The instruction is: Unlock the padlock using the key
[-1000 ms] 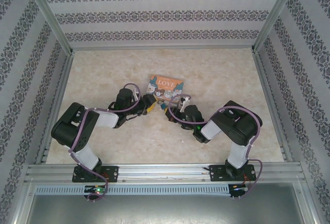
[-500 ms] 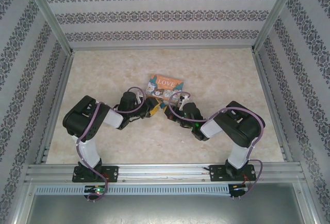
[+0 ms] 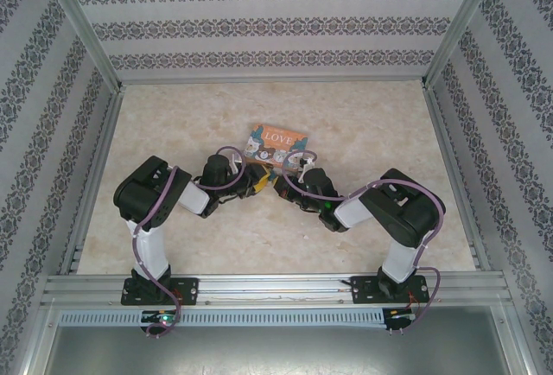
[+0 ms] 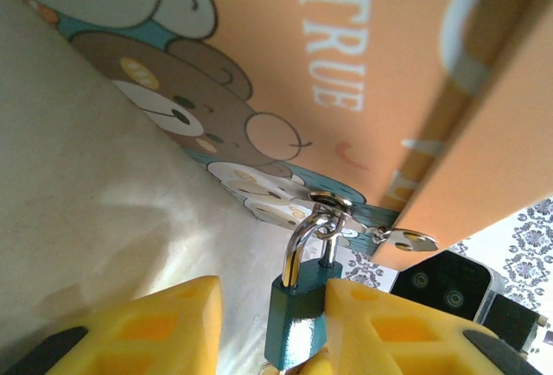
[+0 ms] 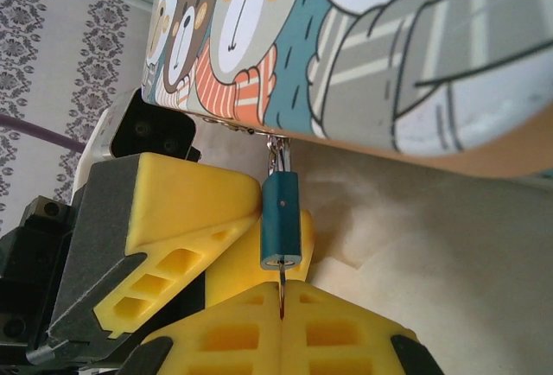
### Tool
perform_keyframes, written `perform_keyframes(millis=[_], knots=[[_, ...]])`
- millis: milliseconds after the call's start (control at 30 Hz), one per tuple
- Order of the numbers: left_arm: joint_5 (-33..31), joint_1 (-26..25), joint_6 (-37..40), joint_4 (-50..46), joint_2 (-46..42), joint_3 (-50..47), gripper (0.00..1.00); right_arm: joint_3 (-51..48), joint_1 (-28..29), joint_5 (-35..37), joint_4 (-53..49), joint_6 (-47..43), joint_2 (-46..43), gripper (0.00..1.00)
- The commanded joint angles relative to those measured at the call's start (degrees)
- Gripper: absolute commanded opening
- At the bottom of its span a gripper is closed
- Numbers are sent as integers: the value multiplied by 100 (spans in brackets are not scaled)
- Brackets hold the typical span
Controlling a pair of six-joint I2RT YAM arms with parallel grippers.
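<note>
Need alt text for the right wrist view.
A teal padlock hangs from the tin, with a key in its base pinched by the right end effector. The left end effector flanks the padlock.

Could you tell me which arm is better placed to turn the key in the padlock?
Right: the right hand pinches the key, already seated in the padlock. The left hand merely brackets the padlock's body.

Top view, tin [image 3: 276, 144]: "LOVE" in pale capitals on orange band of lid. Left wrist close-up, same tin: "TRUE" in white capitals on orange face. More pale letters toward tin's right edge, cut off, unreadable.
</note>
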Motion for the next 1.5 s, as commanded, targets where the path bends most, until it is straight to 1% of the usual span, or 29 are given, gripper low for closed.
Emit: perform_keyframes(millis=[0,300,367,533,600,733,833,933,1000,1067,1100,1233,1333,1467], knots=[[9,-100,-110,267,127,115,35,212,14,-329,248,174,-136,0],[30,-140,-145,275,198,262,34,241,14,-396,164,341,-162,0],[31,-149,-166,301,215,281,31,244,30,-411,156,372,-171,0],[25,-149,-146,263,212,274,21,190,23,-359,105,417,-230,0],[6,-155,-76,164,155,278,17,141,27,-291,70,395,-288,5],[-51,-149,212,-352,-132,324,11,48,29,-151,-148,209,-530,19],[-109,-149,233,-501,-303,315,5,-71,14,44,-337,0,-823,25],[-135,-148,132,-566,-430,294,4,-209,11,281,-647,-320,-1232,30],[-183,-150,101,-741,-556,272,3,-239,18,415,-1031,-709,-1599,33],[-253,-149,97,-1169,-787,285,0,-210,59,607,-1632,-1292,-2061,36],[-283,-155,103,-1411,-890,306,0,-170,87,725,-1932,-1588,-2260,37],[-386,-152,103,-2190,-1332,357,0,21,257,1250,-3032,-3098,-3148,45],[-452,-155,16,-2664,-1616,378,0,138,385,1517,-3488,-4263,-3616,51],[-338,-149,-134,-3176,-1869,494,0,262,590,1782,-3853,-5954,-4007,63]])
